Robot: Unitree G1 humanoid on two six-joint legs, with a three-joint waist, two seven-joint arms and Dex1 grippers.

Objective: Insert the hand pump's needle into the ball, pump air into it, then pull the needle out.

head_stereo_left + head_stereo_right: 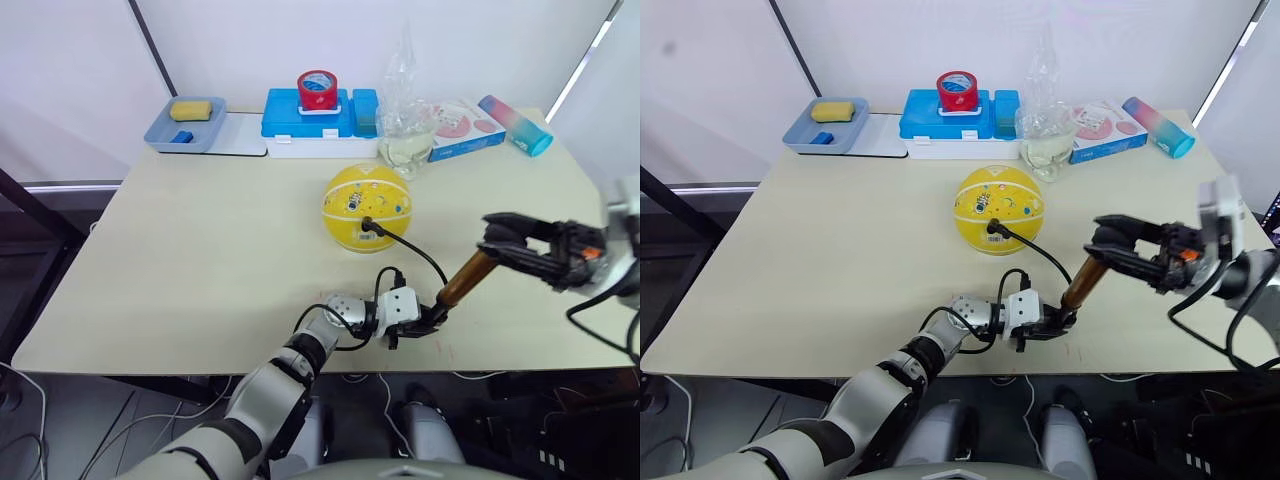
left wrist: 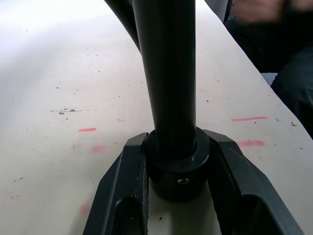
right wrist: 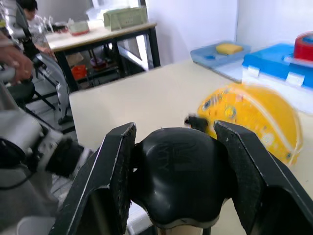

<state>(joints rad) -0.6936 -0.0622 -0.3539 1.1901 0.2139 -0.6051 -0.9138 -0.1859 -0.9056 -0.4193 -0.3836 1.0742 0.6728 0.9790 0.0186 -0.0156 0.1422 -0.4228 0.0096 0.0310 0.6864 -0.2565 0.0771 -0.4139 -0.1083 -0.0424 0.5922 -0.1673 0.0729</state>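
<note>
On the table (image 1: 200, 260), my left gripper (image 1: 425, 322) clamps the pump (image 1: 462, 280) base; my right gripper (image 1: 500, 238) squeezes its handle, hose plugged into the ball (image 1: 366, 206).

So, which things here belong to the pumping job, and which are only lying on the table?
Job: hand pump, needle, ball, left gripper, right gripper.

Lying about: red tape roll, blue box, grey tray, plastic bag, tumbler.

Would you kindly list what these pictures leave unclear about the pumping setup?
- The needle's metal tip: too small in the eye views, hidden where the hose fitting meets the ball.
- The hand pump base's contact with the table: covered by the left end effector.
</note>
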